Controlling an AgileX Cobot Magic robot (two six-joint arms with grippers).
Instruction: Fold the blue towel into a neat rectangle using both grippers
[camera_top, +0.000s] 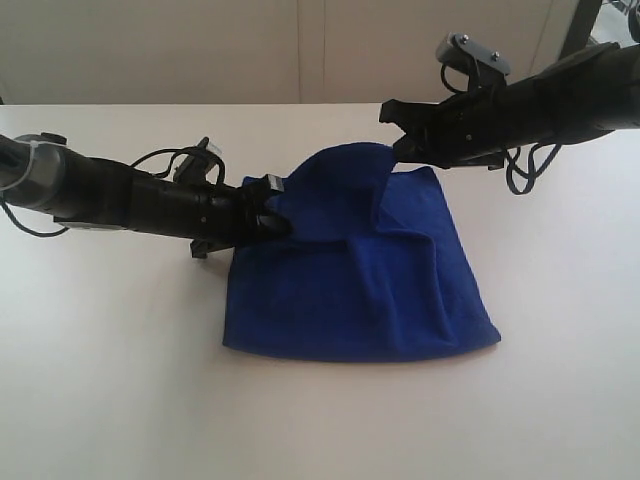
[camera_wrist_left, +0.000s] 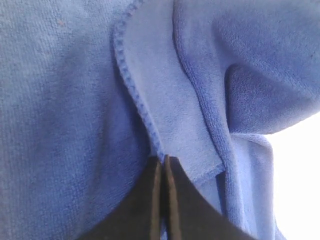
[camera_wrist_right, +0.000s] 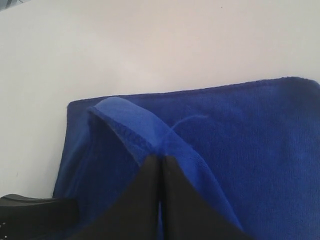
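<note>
Blue towel (camera_top: 350, 290): lying around the middle of the tabletop (camera_top: 120, 390). Its near part is resting flat, while its far part is rising in loose folds toward the two grippers.
Left gripper (camera_top: 272, 222): reaching in low from the left edge side. Its fingers (camera_wrist_left: 145, 200) are pressing together on the stitched hem of the towel's loose upper layer, in from the far-left corner – the wrist view shows the hem running right into the tips.
Right gripper (camera_top: 400, 140): reaching in from the far-right corner side and hanging higher above the tabletop. Its fingers (camera_wrist_right: 140, 200) are pinching a raised part of the same upper layer.
Why held this way: each gripper is taking one part of the upper layer's loose edge, so that edge can be travelling as one straight line rather than dragging on one side.
Step in hand: by my reading, the grip for a fold is being completed and the upper layer's edge is being raised, the right side ahead of the left.
Next move calls for: probably lifting both held parts level and carrying them toward the near edge, keeping the cloth taut between them.
Risk: the middle is sagging into wrinkles – it may be landing creased – and thin pinches on soft terry may be slipping.
</note>
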